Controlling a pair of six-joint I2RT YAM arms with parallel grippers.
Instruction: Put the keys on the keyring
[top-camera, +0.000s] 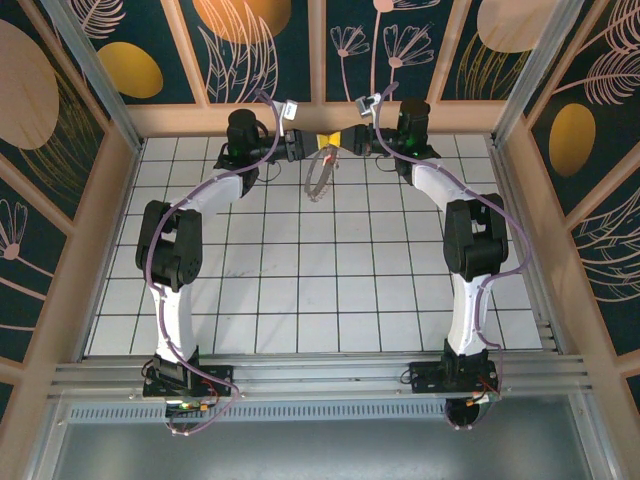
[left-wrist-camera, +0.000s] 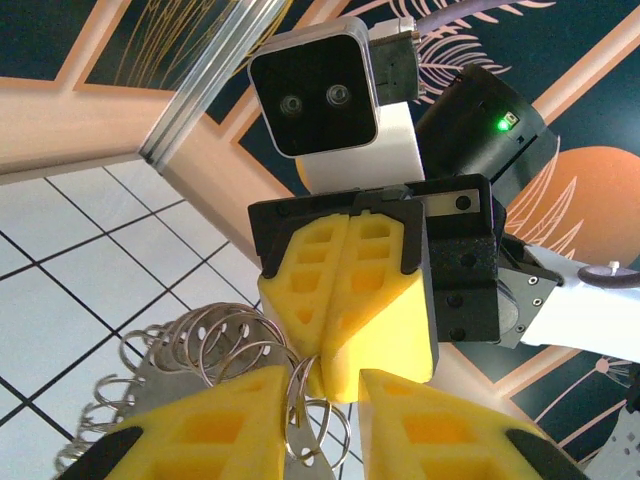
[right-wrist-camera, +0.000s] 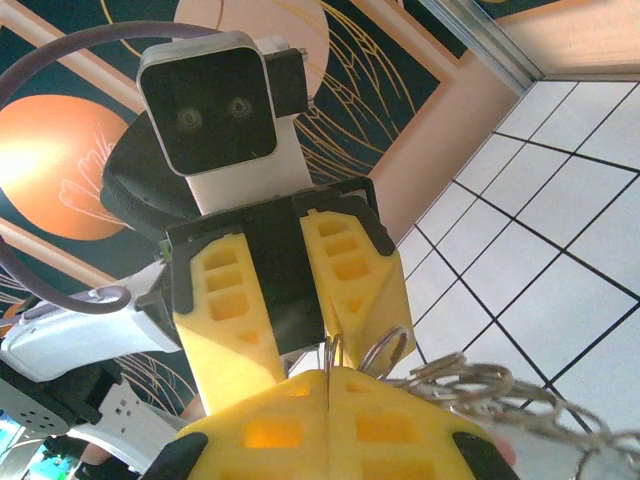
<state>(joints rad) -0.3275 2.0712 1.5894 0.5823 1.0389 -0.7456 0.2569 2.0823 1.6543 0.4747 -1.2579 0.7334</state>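
As I judge it, the task is not far along. On the left, your left gripper (top-camera: 312, 143) is held up at the far edge of the white tiled bench (top-camera: 300, 290). Its yellow fingers (right-wrist-camera: 225, 310) stand a little apart with one wire loop in the gap, and I do not see them pressing it from both sides.

Between the two arms hangs the large floppy silvery keyring of many wire loops (top-camera: 320, 178). It is in the air above the far tiles, not lying on the bench.

On the right, your right gripper (top-camera: 338, 137) faces the left one, very near to it. Its yellow fingers (left-wrist-camera: 375, 290) are closed together and seem to pinch a loop of the keyring at their tips, so this gripper carries it.

So the keyring is up and presented. I cannot tell whether the small key with the red head sits on a loop, so I count the threading as not finished.

The top view gives you the place of both arms and how the keyring hangs down, but the fingers are too small there. The left wrist view shows the closed seam of the right fingers, and the loop just beside your own left finger. The right wrist view shows the gap of the left fingers from the front, with the loops trailing to the right.
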